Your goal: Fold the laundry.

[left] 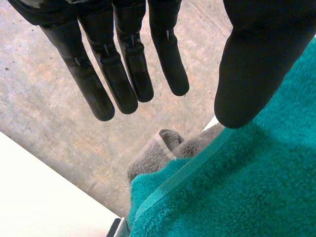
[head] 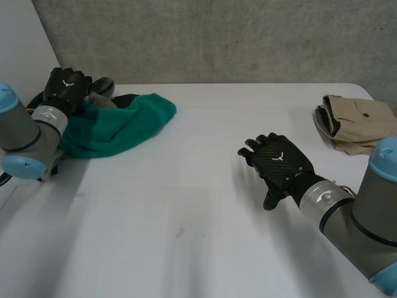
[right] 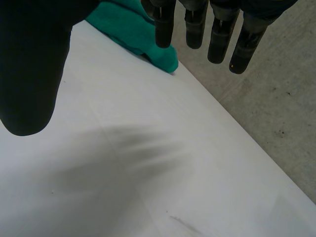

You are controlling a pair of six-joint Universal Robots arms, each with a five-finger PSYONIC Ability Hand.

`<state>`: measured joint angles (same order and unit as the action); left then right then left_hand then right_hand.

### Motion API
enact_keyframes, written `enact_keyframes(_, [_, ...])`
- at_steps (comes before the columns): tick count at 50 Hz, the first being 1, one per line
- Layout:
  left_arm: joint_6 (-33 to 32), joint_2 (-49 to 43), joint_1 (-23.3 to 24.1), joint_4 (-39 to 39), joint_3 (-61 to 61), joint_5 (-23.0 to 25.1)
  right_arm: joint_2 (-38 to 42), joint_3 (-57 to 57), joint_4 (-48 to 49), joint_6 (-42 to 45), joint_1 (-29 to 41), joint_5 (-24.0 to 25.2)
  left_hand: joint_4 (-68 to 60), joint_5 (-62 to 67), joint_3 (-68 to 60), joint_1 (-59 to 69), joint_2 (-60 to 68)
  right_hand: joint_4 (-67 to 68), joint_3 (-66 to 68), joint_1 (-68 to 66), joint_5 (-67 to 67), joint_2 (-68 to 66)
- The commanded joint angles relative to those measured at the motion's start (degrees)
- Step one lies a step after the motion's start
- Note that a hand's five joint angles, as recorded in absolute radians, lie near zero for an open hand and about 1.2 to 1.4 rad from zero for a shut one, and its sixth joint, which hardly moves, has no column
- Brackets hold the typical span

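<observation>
The left hand point(head: 67, 87), at the upper left of the head view, hangs over the far end of the pile with its fingers point(left: 123, 74) straight and spread, holding nothing; whether it touches the cloth I cannot tell. Below its thumb lies the green towel point(head: 118, 127), bunched and unfolded, with a grey cloth point(left: 158, 150) poking out just beside it. The right hand point(head: 280, 162), right of centre, hovers over bare table point(head: 186, 211), fingers loose and empty, well apart from the towel. At the upper right lies a beige garment point(head: 360, 121), already folded. The step looks like picking the next piece: the left hand needs to close on a towel edge and drag it to the open middle, where the right hand can take a corner.
</observation>
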<state>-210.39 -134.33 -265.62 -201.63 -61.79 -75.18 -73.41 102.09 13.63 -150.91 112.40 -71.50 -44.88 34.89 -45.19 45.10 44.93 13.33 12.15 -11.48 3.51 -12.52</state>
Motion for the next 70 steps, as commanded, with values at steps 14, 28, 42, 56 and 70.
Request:
enact_keyframes(14, [0.3,-5.6,0.8,1.9,-0.1,0.6,0.1,0.2,0.0,0.1,-1.1,0.1,4.7,-4.7,5.0,-4.9,-4.8,-3.3,-2.1,1.5,-3.5,2.5])
enact_keyframes(28, [-0.4,-3.9,3.4,4.6,2.2,-3.2,0.0,0.4,0.0,0.1,-2.1,0.0,-35.1,35.1,-34.8,34.9,35.1,-3.3,-2.1,1.5,-3.5,2.5])
enact_keyframes(42, [8.6,28.2,19.3,4.6,-15.2,-5.7,-0.9,-0.7,0.2,-0.3,-4.5,-0.7,-35.1,35.1,-34.8,34.9,35.1,-3.3,-2.1,1.5,-3.5,2.5])
enact_keyframes(56, [9.2,32.0,39.2,6.0,-33.0,2.7,-3.0,-1.6,0.0,-0.6,-7.7,-3.9,16.0,-16.0,16.3,-16.2,-16.1,-3.3,-2.1,1.5,-3.5,2.5])
enact_keyframes(70, [8.2,35.4,34.8,14.8,-33.7,-2.8,-3.0,-3.1,-0.8,-0.1,-8.7,-1.8,31.1,-31.1,31.4,-31.4,-31.2,-3.3,-2.1,1.5,-3.5,2.5])
